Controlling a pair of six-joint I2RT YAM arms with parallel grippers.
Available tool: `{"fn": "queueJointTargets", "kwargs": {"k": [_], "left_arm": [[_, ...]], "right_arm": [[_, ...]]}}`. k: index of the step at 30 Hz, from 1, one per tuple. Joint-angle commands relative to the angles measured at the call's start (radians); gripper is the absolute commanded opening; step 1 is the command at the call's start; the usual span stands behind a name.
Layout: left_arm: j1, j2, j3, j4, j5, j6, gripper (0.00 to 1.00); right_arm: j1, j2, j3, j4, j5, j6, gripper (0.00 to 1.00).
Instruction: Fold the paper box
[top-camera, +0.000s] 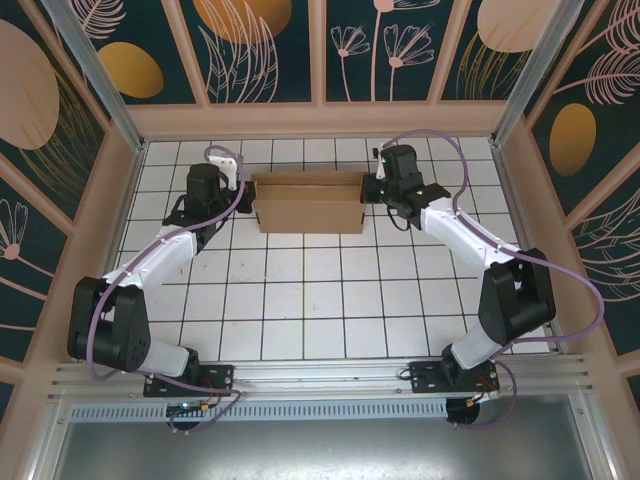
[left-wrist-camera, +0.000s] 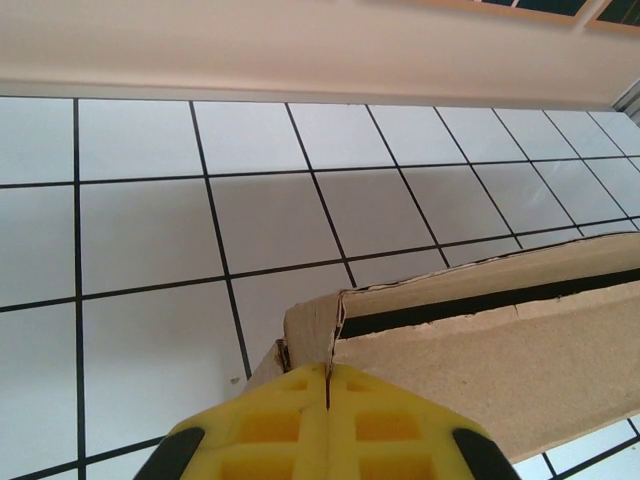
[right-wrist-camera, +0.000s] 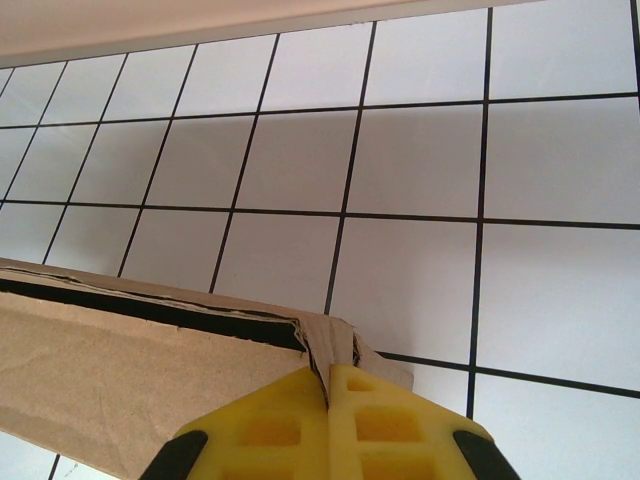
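From above, the paper box (top-camera: 308, 205) sat on the white tiled table (top-camera: 300, 300), far from the arm bases and near the back wooden wall (top-camera: 320, 120). It was brown and long, and it lay sideways between the two arms. The left hand (top-camera: 247, 192) was at the box's left end and the right hand (top-camera: 368, 190) was at its right end, each one right up against the card. From so far away I could not tell how the fingers stood. In the left wrist view, the left hand (left-wrist-camera: 328, 372) had its two yellow fingers (left-wrist-camera: 270, 420) pressed together, with a thin bit of the box's corner pinched in the line between them. The paper box (left-wrist-camera: 490, 370) ran off to the right, with a dark slit along its top edge, and the table (left-wrist-camera: 150, 250) lay behind it. In the right wrist view, the right hand (right-wrist-camera: 328, 375) was pressed together the same way, pinching a corner flap. The paper box (right-wrist-camera: 130, 385) ran off to the left over the table (right-wrist-camera: 420, 200).
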Motion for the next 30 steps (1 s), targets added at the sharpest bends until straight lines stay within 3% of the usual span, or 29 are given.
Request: {"fn": "queueJointTargets", "kwargs": {"k": [1, 30], "left_arm": [[-0.003, 0.006, -0.059, -0.066, 0.019, -0.034, 0.00], [-0.005, 0.013, -0.067, -0.058, 0.039, -0.047, 0.00]], "right_arm": [[0.018, -0.002, -0.014, -0.053, -0.024, 0.017, 0.00], [0.046, 0.030, 0.010, -0.074, -0.026, 0.138, 0.00]]}}
